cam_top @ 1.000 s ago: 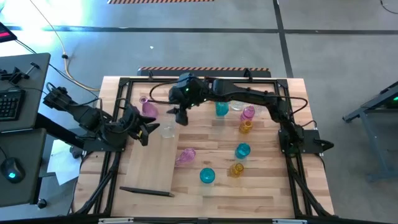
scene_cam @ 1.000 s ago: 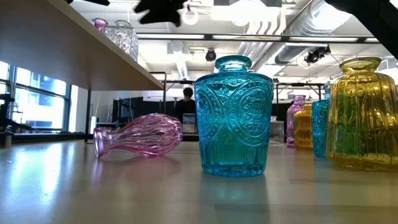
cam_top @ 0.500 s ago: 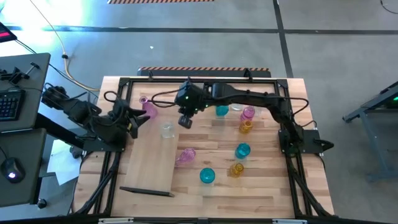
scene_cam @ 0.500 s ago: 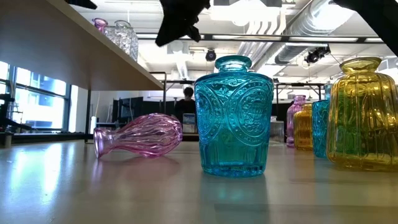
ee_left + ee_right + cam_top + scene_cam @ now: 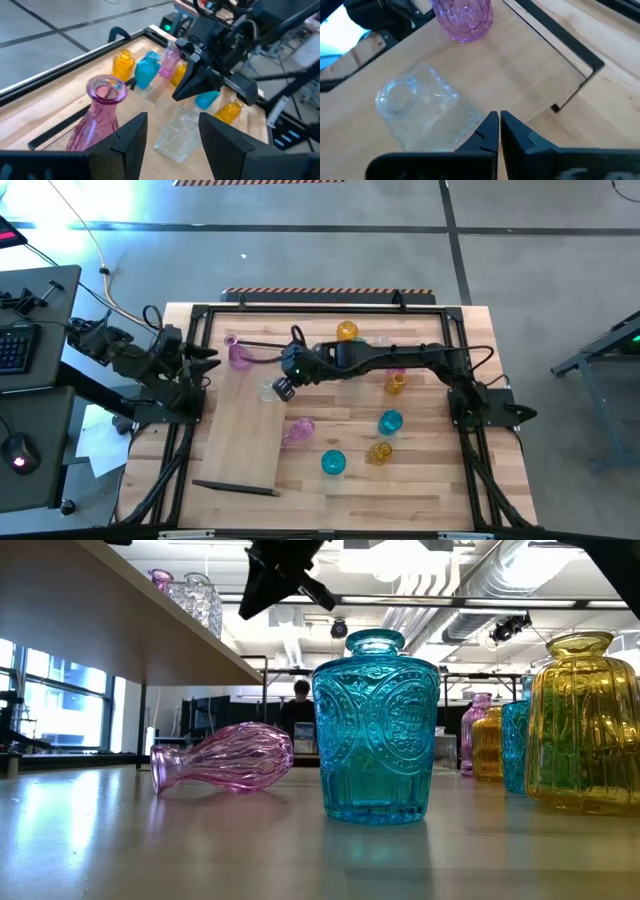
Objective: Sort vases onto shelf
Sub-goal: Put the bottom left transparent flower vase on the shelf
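Shelf (image 5: 240, 435) stands raised above the wooden surface (image 5: 430, 480), a long pale board with a dark rail at each end. Two vases stand on its far end: a pink vase (image 5: 240, 356) and a clear glass vase (image 5: 268, 388). Right tool (image 5: 284, 387) hangs just beside the clear vase, fingers pressed together, holding nothing. Left tool (image 5: 200, 360) sits at the board's far left corner near the pink vase, fingers partly open, empty. Off the shelf: a pink vase on its side (image 5: 297, 431) below the board's edge, a teal jar (image 5: 333, 463), a second teal vase (image 5: 390, 422), amber vases (image 5: 381, 451) nearby.
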### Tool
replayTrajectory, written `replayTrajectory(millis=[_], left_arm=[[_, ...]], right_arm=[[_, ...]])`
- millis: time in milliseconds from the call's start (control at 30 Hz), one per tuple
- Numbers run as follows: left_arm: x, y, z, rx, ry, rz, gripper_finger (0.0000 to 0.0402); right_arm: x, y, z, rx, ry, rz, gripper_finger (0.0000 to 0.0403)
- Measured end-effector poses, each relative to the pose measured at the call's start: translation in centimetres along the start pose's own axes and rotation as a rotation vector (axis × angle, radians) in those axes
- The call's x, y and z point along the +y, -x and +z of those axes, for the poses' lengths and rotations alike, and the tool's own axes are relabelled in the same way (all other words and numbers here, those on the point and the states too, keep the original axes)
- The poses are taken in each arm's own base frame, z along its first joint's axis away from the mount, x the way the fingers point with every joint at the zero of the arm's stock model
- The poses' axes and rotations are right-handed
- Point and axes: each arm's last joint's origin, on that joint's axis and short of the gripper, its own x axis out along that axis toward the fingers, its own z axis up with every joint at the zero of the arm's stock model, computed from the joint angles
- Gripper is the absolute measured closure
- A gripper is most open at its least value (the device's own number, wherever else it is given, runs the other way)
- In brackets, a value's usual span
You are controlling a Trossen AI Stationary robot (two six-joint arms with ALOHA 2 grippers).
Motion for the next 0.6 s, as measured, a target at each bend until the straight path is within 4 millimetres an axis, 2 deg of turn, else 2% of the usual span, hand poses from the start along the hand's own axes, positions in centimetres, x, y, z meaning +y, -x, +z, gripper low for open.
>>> replayTrajectory(millis=[233,600], left_arm=[[-0.1,0.1,0.1,0.009,-0.039,-0.035,0.0232],[-0.2,0.0,0.1,0.008,-0.045,-0.037,0.0232]], right_arm=[[1.1,-0.4,-1.9,-0.008,-0.122,-0.017,0.0403],[1.5,-0.7,-1.9,-0.064,-0.234,-0.012,0.0403]])
